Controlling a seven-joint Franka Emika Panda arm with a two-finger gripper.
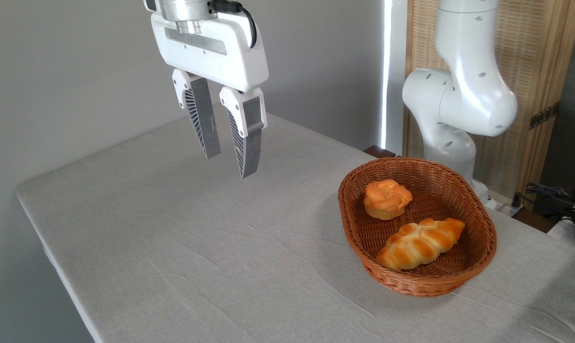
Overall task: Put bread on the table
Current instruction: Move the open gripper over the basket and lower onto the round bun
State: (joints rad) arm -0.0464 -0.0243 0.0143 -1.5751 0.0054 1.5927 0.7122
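We see the white two-finger gripper [229, 163] hanging released, empty, above the grey-clothed table [173, 247]; the small orange-golden swirl-topped bread [387, 199] sits in the brown oval wicker basket [425, 281].

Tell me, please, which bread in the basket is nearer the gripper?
The round bun, at the basket's far end; the braided loaf lies farther from the gripper.
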